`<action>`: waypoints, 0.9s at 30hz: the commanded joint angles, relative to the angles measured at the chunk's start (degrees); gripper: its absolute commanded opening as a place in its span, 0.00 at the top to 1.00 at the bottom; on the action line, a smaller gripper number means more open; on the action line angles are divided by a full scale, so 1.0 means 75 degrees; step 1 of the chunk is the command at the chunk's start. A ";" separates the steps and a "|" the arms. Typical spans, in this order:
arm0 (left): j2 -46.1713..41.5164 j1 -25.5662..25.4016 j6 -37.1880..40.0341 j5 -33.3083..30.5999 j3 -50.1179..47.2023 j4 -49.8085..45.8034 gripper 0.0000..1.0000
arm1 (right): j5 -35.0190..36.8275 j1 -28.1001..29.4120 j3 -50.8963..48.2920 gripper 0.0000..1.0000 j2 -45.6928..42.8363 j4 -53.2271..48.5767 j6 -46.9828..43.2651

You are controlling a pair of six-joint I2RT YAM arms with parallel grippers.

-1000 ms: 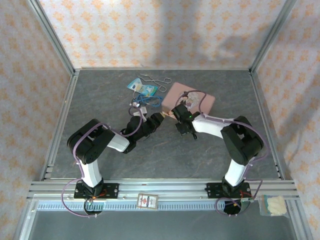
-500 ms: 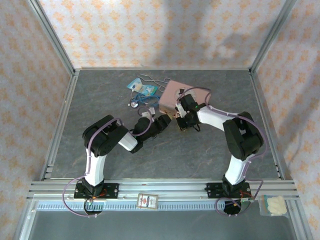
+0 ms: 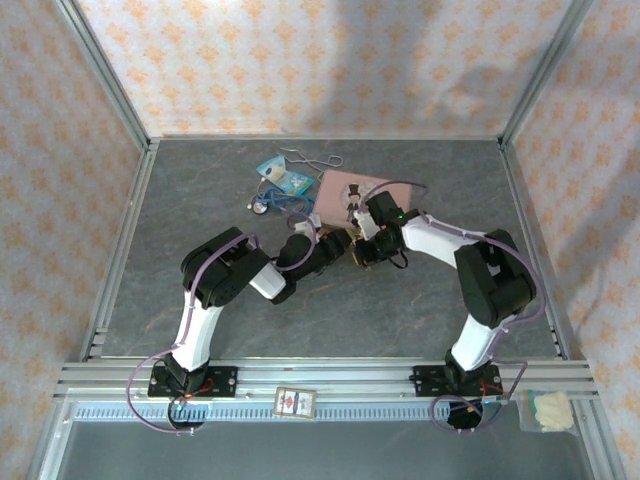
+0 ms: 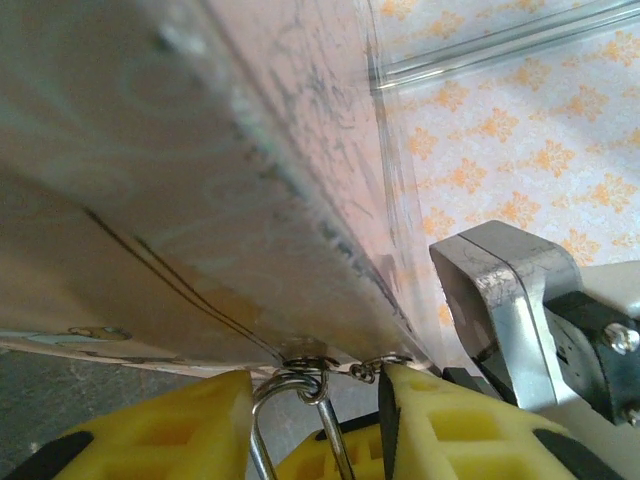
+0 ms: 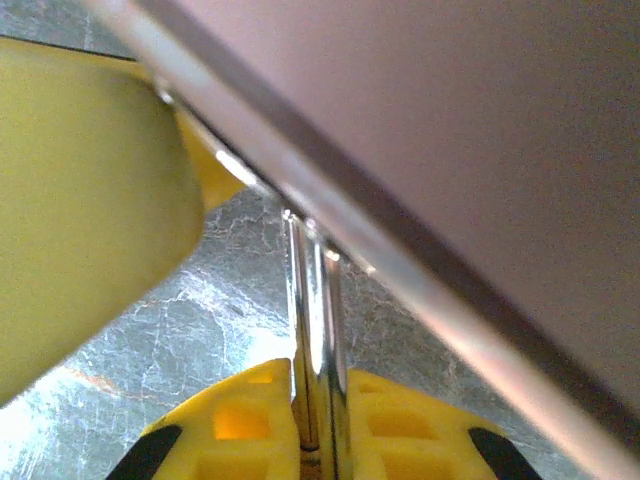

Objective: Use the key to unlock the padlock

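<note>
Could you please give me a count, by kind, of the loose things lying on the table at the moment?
Pink tin box: 1
Blue packet: 1
Blue stethoscope: 1
Thin wire pieces: 1 bundle
Total: 4 groups

Probably a lab test cell: aluminium frame [image 3: 310,375], wallpapered walls [image 3: 330,65].

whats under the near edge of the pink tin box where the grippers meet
From the left wrist, thin silvery wire loops hang from the pink tin box edge between the yellow fingers. The padlock body is covered. From the right wrist, the fingers pinch a thin metal piece.
</note>
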 commanded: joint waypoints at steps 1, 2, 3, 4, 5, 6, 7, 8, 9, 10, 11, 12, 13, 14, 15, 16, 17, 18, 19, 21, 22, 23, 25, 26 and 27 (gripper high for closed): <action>0.0196 -0.0093 0.0091 0.0039 0.0135 0.0124 0.66 | -0.1057 -0.0140 -0.0213 1.00 -0.0376 0.0221 0.0223; 0.0220 -0.0111 0.0091 0.0038 0.0135 0.0108 0.67 | -0.1152 -0.0188 -0.0250 1.00 -0.0429 0.0282 0.0278; 0.0242 -0.0134 0.0103 0.0038 0.0135 0.0069 0.67 | -0.1282 -0.0228 -0.0280 1.00 -0.0458 0.0352 0.0320; 0.0264 -0.0156 0.0103 0.0048 0.0154 0.0056 0.67 | -0.1392 -0.0263 -0.0297 1.00 -0.0496 0.0400 0.0355; 0.0291 -0.0172 0.0086 0.0067 0.0138 0.0045 0.67 | -0.1458 -0.0259 -0.0316 1.00 -0.0521 0.0421 0.0368; 0.0311 -0.0196 0.0057 0.0078 0.0134 0.0022 0.67 | -0.1473 -0.0262 -0.0319 1.00 -0.0530 0.0428 0.0382; 0.0327 -0.0210 0.0036 0.0090 0.0109 0.0014 0.67 | -0.1457 -0.0276 -0.0333 1.00 -0.0538 0.0443 0.0391; 0.0312 -0.0229 0.0004 0.0076 0.0051 0.0030 0.67 | -0.1443 -0.0279 -0.0363 1.00 -0.0558 0.0462 0.0391; 0.0301 -0.0257 -0.0035 0.0055 -0.0011 0.0086 0.67 | -0.1443 -0.0275 -0.0391 1.00 -0.0558 0.0487 0.0401; 0.0292 -0.0278 -0.0066 0.0039 -0.0052 0.0121 0.67 | -0.1444 -0.0278 -0.0404 1.00 -0.0541 0.0499 0.0414; 0.0282 -0.0290 -0.0098 0.0034 -0.0096 0.0137 0.67 | -0.1498 -0.0277 -0.0413 1.00 -0.0525 0.0506 0.0426; 0.0275 -0.0315 -0.0116 -0.0002 -0.0128 0.0143 0.67 | -0.1566 -0.0273 -0.0427 1.00 -0.0500 0.0543 0.0442; 0.0261 -0.0321 -0.0140 -0.0009 -0.0149 0.0138 0.67 | -0.1585 -0.0274 -0.0439 1.00 -0.0488 0.0565 0.0473; 0.0246 -0.0322 -0.0171 -0.0020 -0.0167 0.0158 0.67 | -0.1520 -0.0279 -0.0440 1.00 -0.0456 0.0558 0.0502; 0.0206 -0.0327 -0.0184 -0.0047 -0.0220 0.0201 0.67 | -0.1380 -0.0279 -0.0433 1.00 -0.0439 0.0529 0.0538; 0.0150 -0.0323 -0.0172 -0.0106 -0.0279 0.0208 0.67 | -0.1249 -0.0278 -0.0428 1.00 -0.0419 0.0478 0.0561; 0.0077 -0.0311 -0.0110 -0.0169 -0.0346 0.0166 0.67 | -0.1065 -0.0278 -0.0447 1.00 -0.0413 0.0420 0.0582; 0.0018 -0.0263 -0.0015 -0.0185 -0.0358 0.0059 0.66 | -0.0835 -0.0279 -0.0454 1.00 -0.0399 0.0354 0.0646; -0.0022 -0.0209 0.0049 -0.0170 -0.0353 -0.0040 0.66 | -0.0696 -0.0276 -0.0500 1.00 -0.0407 0.0301 0.0718; -0.0054 -0.0034 0.0113 -0.0072 -0.0371 -0.0054 0.65 | -0.0489 -0.0273 -0.0673 0.85 -0.0508 0.0345 0.0890; -0.0064 0.0044 0.0109 -0.0027 -0.0384 -0.0005 0.65 | -0.0428 -0.0279 -0.0733 0.77 -0.0595 0.0387 0.0996; -0.0104 0.0110 0.0115 -0.0001 -0.0399 -0.0013 0.65 | -0.0375 -0.0278 -0.0820 0.66 -0.0746 0.0443 0.1079; -0.0255 0.0196 0.0198 0.0019 -0.0424 -0.0123 0.64 | -0.0249 -0.0276 -0.0907 0.53 -0.1154 0.0523 0.1214; -0.0354 0.0200 0.0270 0.0014 -0.0433 -0.0241 0.63 | -0.0114 -0.0274 -0.0914 0.49 -0.1404 0.0521 0.1312; -0.0470 0.0200 0.0344 -0.0006 -0.0445 -0.0351 0.63 | 0.0005 -0.0270 -0.0889 0.47 -0.1688 0.0508 0.1393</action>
